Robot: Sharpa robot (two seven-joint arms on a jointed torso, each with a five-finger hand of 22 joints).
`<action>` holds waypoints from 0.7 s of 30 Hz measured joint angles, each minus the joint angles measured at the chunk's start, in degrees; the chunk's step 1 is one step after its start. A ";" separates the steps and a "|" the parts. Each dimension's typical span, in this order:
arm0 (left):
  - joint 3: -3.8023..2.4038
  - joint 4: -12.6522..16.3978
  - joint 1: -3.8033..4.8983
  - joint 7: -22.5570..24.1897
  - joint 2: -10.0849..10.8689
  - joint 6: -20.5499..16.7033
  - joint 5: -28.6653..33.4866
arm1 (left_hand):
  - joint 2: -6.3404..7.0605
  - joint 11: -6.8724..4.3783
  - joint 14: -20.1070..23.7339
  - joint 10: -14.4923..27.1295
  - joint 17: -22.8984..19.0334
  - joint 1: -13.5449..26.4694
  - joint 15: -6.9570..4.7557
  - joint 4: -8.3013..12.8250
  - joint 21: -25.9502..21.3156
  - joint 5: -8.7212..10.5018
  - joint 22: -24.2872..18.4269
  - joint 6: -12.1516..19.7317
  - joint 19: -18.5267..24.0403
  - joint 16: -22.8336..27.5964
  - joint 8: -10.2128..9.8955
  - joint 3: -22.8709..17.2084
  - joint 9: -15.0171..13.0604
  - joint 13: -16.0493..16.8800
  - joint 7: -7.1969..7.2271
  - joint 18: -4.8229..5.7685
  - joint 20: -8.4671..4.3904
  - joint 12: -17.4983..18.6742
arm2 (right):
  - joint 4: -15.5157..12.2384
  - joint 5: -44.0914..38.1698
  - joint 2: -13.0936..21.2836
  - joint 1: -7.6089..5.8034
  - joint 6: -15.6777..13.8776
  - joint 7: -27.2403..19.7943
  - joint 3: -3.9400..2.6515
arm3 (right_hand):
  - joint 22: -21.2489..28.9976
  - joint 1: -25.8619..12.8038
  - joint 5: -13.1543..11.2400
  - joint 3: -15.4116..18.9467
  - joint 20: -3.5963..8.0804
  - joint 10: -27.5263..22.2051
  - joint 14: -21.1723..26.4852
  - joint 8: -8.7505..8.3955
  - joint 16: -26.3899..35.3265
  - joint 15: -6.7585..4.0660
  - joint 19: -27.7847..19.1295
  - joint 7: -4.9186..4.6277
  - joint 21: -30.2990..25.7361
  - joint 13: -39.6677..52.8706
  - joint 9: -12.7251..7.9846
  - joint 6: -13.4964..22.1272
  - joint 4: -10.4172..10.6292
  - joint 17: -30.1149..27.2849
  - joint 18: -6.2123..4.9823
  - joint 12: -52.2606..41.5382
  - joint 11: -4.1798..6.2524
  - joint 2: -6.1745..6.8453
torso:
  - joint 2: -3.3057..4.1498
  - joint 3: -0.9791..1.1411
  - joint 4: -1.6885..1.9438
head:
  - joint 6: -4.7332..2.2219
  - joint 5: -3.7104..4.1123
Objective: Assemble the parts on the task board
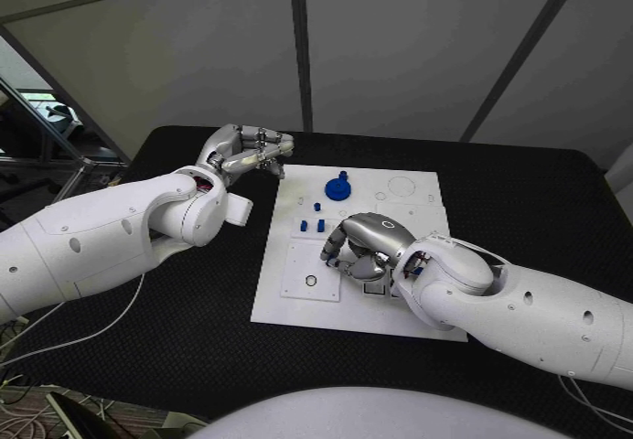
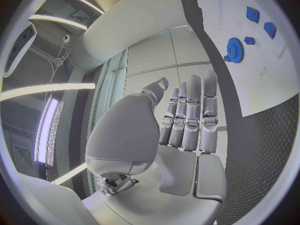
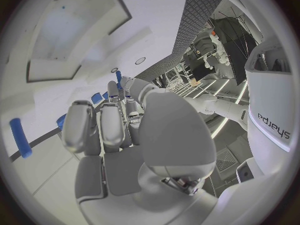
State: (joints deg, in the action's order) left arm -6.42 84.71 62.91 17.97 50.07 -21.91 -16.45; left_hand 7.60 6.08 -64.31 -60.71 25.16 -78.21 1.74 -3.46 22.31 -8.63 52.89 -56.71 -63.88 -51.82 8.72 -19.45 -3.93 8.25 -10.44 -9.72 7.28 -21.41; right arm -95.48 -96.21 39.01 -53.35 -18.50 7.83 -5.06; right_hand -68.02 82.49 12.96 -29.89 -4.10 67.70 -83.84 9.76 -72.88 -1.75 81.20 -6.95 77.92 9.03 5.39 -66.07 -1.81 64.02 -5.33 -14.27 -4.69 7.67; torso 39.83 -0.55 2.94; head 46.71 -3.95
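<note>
A black textured table [image 1: 528,197] stood before grey wall panels; the flat white rectangular task board [image 1: 297,306] lay at its middle, long axis running near to far; one round blue gear [image 1: 339,189] and three small blue pieces [image 1: 314,223] sat toward its far end; the left hand [image 1: 245,151], fingers straight and pressed together, hovered beyond the board's far left corner, holding nothing; the right hand [image 1: 361,245] curled over the board's middle, whether it was pinching anything I could not tell.

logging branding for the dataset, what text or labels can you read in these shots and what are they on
"Sharpa": on the white robot arm casing in the right wrist view, seen turned about.
No lettering is legible on the task board, the blue parts, or either robot hand.
</note>
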 measured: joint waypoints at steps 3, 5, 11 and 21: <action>0.00 -0.02 0.00 0.00 -0.01 0.01 0.00 | 0.00 0.00 0.00 0.00 0.00 0.00 0.00 0.00 0.00 0.00 0.00 0.00 0.00 0.00 0.00 0.00 0.00 0.00 0.00 -0.01 0.00 0.00 | 0.08 -0.13 0.00 0.00 0.07 0.08 0.00 | 0.00 0.01 0.00 0.00 0.00 0.00 0.00 0.00 0.00 0.00 0.00 0.00 0.00 0.02 0.00 0.00 0.00 0.00 0.00 0.00 0.00 -0.01 | 0.00 0.00 -0.01 | 0.00 0.03; 0.00 -0.04 0.00 -0.01 -0.03 0.02 0.00 | 0.00 0.00 0.00 0.00 0.00 0.00 0.00 0.00 0.00 0.00 0.00 0.00 0.00 0.00 0.00 0.00 0.00 0.00 0.00 0.00 0.00 0.00 | 0.17 -0.25 -0.05 0.00 0.14 0.18 0.00 | 0.00 0.09 0.00 0.00 0.00 0.00 0.00 0.00 0.00 0.00 0.00 0.00 0.00 0.04 0.00 0.00 0.00 0.00 0.00 0.00 0.00 -0.08 | 0.01 0.00 0.00 | 0.00 0.09; 0.00 -0.06 0.00 -0.02 -0.08 0.04 0.00 | 0.00 0.00 0.00 0.00 0.00 0.00 0.00 0.00 0.00 0.00 0.00 0.00 0.00 0.00 0.00 0.00 0.00 0.00 0.00 0.00 0.00 0.00 | 0.45 -0.71 -0.35 0.00 0.30 0.51 0.00 | 0.00 0.16 -0.01 0.01 0.00 0.00 0.00 0.00 0.00 0.00 0.00 0.00 0.00 0.09 0.00 0.00 0.01 -0.01 0.00 0.20 0.00 -0.16 | 0.02 -0.01 0.00 | 0.06 0.11; 0.00 -0.07 0.00 -0.04 -0.10 0.09 0.00 | 0.00 0.00 0.00 0.00 0.00 0.00 0.00 0.00 0.00 0.00 0.01 0.00 0.00 0.00 0.00 0.00 0.00 0.00 0.00 -0.01 0.00 0.00 | 0.80 -1.66 -0.61 0.00 0.78 0.96 0.04 | 0.00 -0.08 -0.03 0.03 0.00 0.00 0.00 0.00 0.00 0.00 0.00 0.00 0.00 0.08 0.04 0.01 0.03 -0.01 0.00 0.21 0.00 -0.39 | 0.02 -0.01 0.00 | 0.24 0.11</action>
State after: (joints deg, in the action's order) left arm -6.42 84.65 62.91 17.93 49.97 -21.83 -16.45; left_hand 7.60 6.08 -64.31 -60.72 25.17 -78.21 1.74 -3.46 22.31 -8.63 52.90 -56.71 -63.88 -51.82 8.72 -19.45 -3.93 8.25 -10.44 -9.73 7.28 -21.41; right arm -94.68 -97.87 38.40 -53.35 -17.72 8.79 -5.02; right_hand -68.02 82.41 12.93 -29.86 -4.10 67.70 -83.84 9.76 -72.87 -1.75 81.20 -6.94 77.92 9.11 5.42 -66.07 -1.78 64.01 -5.33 -14.06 -4.69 7.28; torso 39.85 -0.57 2.94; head 46.94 -3.84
